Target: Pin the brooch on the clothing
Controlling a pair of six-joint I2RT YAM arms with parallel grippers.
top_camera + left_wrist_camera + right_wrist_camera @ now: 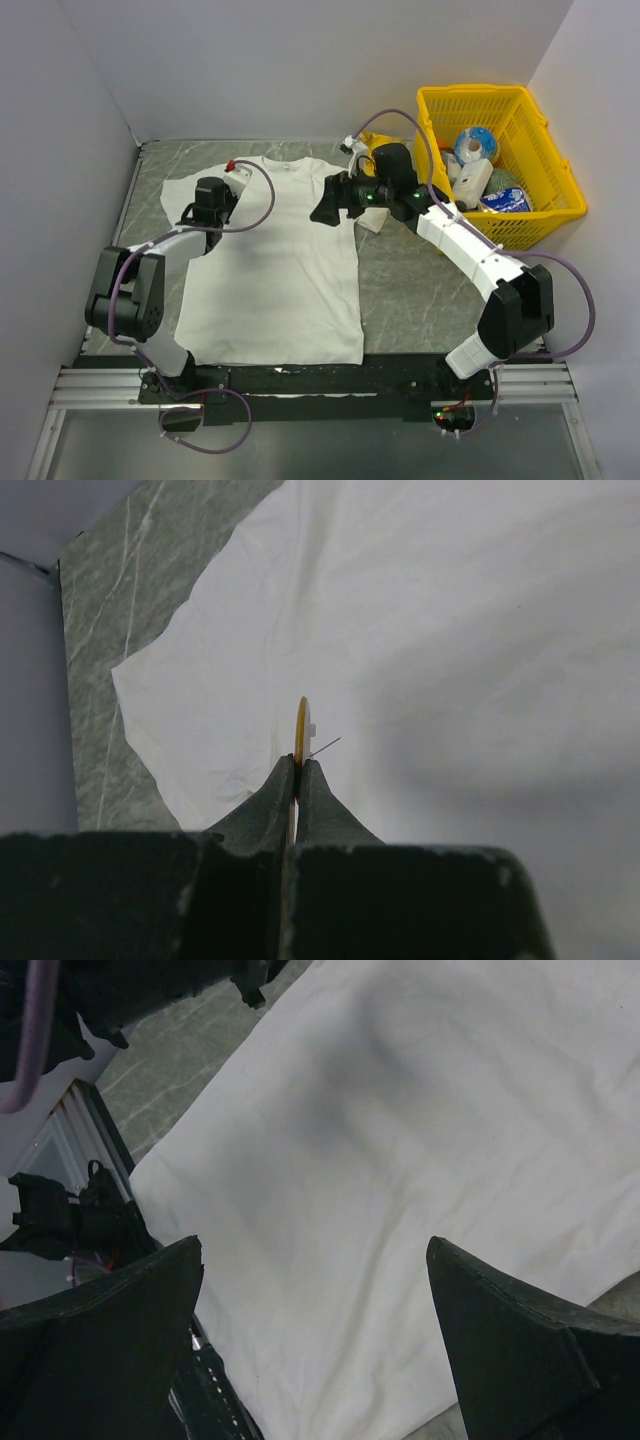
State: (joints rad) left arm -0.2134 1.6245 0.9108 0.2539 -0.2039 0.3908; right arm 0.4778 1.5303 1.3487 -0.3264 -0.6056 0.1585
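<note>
The clothing, a white T-shirt (280, 270), lies flat on the table. My left gripper (192, 213) hovers over its left sleeve and is shut on the brooch. In the left wrist view the brooch (300, 725) is a thin golden disc seen edge-on, standing up from between the closed fingertips of the gripper (297, 763). A fine pin sticks out to its right, above the shirt (450, 630). My right gripper (322, 208) is open and empty above the shirt's upper right part. In the right wrist view its fingers (120, 1310) stand wide apart over white cloth (380, 1140).
A yellow plastic basket (560, 205) holding several items stands at the back right. The shirt's right sleeve lies under the right arm. White walls enclose the grey marbled table (420, 280) at the back and sides.
</note>
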